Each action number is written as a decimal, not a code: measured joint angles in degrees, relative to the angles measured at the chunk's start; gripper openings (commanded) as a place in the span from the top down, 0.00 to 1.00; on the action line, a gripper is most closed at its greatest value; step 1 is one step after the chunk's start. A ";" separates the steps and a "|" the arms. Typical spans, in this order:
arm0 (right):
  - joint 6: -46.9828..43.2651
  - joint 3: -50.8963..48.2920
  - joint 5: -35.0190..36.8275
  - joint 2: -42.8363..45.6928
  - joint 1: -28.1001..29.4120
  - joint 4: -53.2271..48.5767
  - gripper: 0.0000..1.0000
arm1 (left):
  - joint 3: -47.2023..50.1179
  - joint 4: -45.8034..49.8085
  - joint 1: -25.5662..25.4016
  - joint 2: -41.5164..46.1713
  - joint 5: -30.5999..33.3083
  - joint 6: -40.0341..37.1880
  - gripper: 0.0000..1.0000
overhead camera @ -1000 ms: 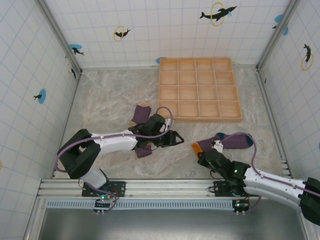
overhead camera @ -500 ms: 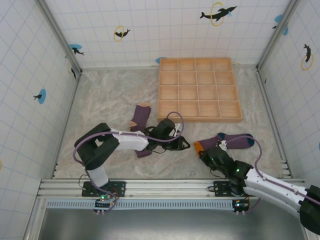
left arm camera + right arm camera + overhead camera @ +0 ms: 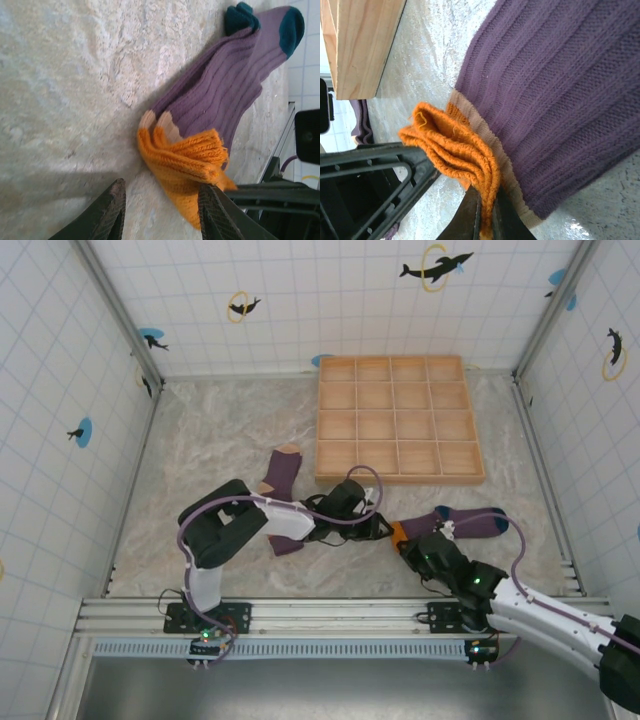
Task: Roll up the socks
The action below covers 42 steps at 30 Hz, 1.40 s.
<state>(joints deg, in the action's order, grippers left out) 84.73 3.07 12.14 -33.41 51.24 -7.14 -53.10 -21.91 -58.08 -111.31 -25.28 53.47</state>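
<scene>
**Two grippers meet at the orange sock end**

The wooden tray is flat, with lots of little square boxes made of pale wood. It sits on the bench, which is bumpy and grey-white like stone.

The stacked socks lie flat on the bench just in front of the tray's near right corner. They are two purple socks, one on top of the other. The knit is soft, with long ridges running down it. The toes are blue-green and point away from the grippers. The orange cuff is thick and fuzzy and all bunched up in folds. A thin tan band sits between the orange and the purple.

The right gripper is closed tight and pinches the orange cuff between its dark fingers.

The left gripper comes from the tray's left side. Its two ribbed fingers are apart, low over the bench. One finger touches the orange cuff, and the other finger is over bare bench.

A second sock lies to the left of the tray's near left corner. It is purple with a tan end.
</scene>
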 measured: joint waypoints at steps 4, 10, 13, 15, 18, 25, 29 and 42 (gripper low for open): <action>0.13 0.00 -0.07 -0.55 -0.26 0.00 1.00 | -0.37 -0.61 0.00 -0.57 0.02 1.09 0.61; 0.15 0.00 -0.07 -0.92 -0.37 0.00 1.00 | -0.94 -0.81 -0.09 -1.29 0.00 1.92 0.63; 0.15 0.02 -0.09 -0.92 -0.72 0.00 1.00 | -1.55 -0.61 -0.28 -1.68 0.02 1.95 0.63; 0.13 0.00 -0.20 -0.92 -1.03 0.00 1.00 | -1.84 -0.46 -0.44 -1.90 0.04 1.92 0.63; 0.13 0.02 -0.24 -1.05 -1.18 0.00 1.00 | -2.60 0.24 -0.55 -2.21 0.02 1.88 0.63; 0.09 0.00 -0.44 -1.57 -1.86 0.04 1.00 | -7.13 4.50 -1.29 -4.15 0.46 0.94 0.65; 0.04 0.00 -0.48 -1.55 -2.36 0.02 1.00 | -9.31 7.48 -1.40 -4.90 0.83 0.33 0.69; -3.89 0.00 -2.01 -3.43 -3.65 1.53 1.00 | -13.94 16.96 -1.42 -5.60 3.67 -2.47 1.00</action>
<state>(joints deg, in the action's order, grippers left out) 80.84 3.07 10.13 -36.84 47.59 -5.61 -67.05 -4.95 -59.51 -116.90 -21.61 51.00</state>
